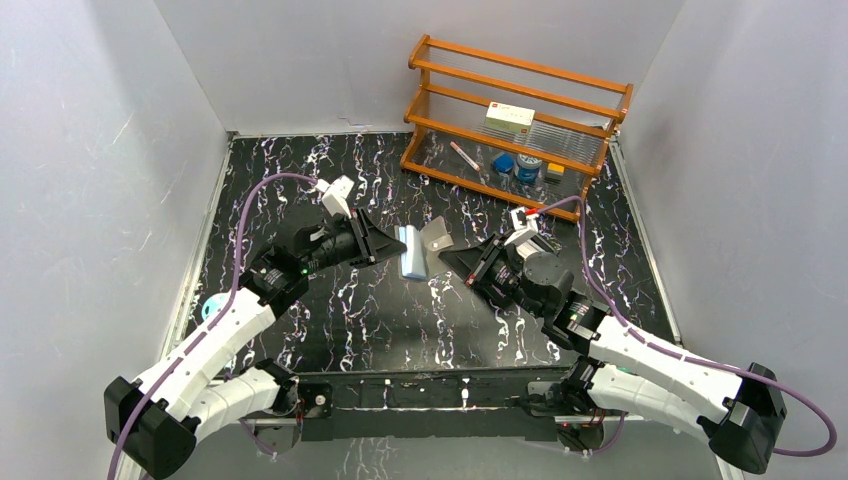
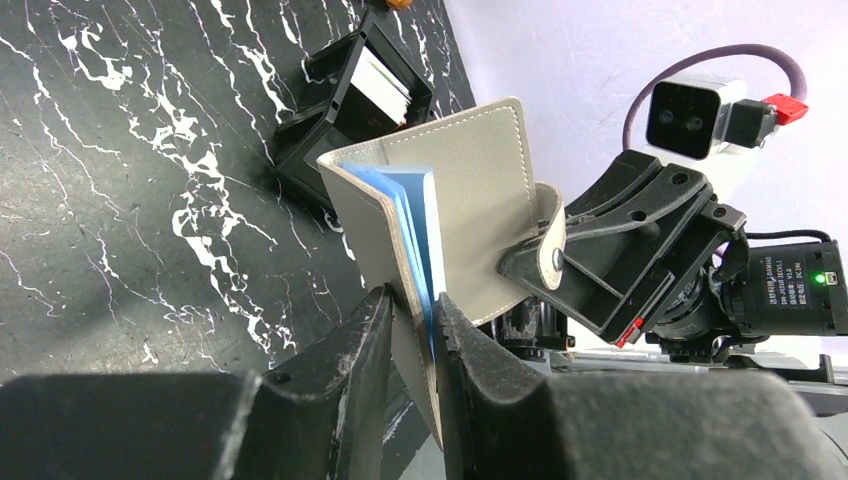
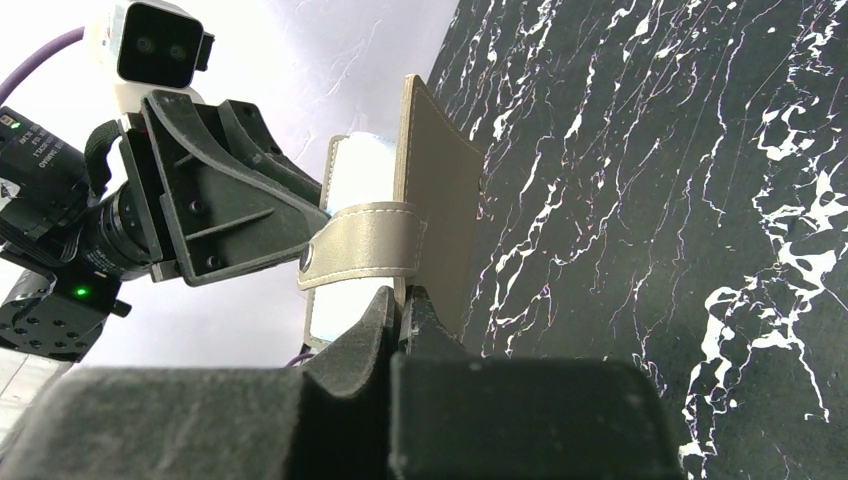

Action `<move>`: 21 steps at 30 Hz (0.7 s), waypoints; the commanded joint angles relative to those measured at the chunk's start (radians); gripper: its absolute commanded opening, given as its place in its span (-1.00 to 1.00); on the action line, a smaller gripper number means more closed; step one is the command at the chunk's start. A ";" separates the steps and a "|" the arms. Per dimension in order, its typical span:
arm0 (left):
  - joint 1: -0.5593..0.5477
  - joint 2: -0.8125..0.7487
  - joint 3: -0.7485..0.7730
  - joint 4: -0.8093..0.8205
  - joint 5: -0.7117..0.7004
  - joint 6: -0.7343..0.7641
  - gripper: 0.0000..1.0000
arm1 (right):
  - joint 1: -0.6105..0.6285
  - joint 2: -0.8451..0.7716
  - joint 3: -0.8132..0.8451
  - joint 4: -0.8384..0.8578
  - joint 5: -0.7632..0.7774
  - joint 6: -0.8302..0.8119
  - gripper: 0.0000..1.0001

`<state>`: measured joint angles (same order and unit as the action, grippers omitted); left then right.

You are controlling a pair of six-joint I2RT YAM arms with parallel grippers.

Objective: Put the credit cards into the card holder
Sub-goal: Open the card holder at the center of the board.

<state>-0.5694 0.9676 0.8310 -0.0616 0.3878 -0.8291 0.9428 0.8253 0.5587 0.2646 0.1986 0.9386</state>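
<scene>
The grey card holder [image 1: 418, 248] is held up off the table between both grippers, spread open like a book with its bluish sleeves [image 2: 415, 215] showing. My left gripper [image 2: 412, 300] is part open around one grey cover together with the sleeves. My right gripper [image 3: 402, 295] is shut on the edge of the other cover [image 3: 440, 220], just below the snap tab [image 3: 365, 245]. Whitish credit cards [image 2: 385, 85] stand in a black box-like tray [image 2: 320, 150] on the table beyond the holder. From above, the left gripper [image 1: 393, 246] and right gripper [image 1: 447, 256] face each other.
A wooden rack [image 1: 515, 120] stands at the back right with a white box [image 1: 509, 117], blue bottles and small items on it. A teal object [image 1: 211, 306] lies by the left arm. White walls close in the black marbled table [image 1: 400, 320] on three sides.
</scene>
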 commanded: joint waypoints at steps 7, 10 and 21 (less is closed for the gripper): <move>0.002 -0.056 -0.006 0.071 0.007 0.003 -0.53 | 0.000 -0.020 0.003 0.071 0.000 -0.004 -1.00; 0.001 -0.061 -0.012 0.081 0.009 0.005 -0.63 | 0.000 -0.018 0.004 0.072 0.000 -0.005 -1.00; 0.002 -0.077 -0.055 0.215 0.090 -0.023 -0.76 | 0.001 0.004 -0.003 0.068 -0.009 -0.004 -1.00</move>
<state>-0.5682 0.9287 0.7822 0.0460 0.4091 -0.8310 0.9428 0.8257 0.5587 0.2802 0.1986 0.9386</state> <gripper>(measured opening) 0.070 0.024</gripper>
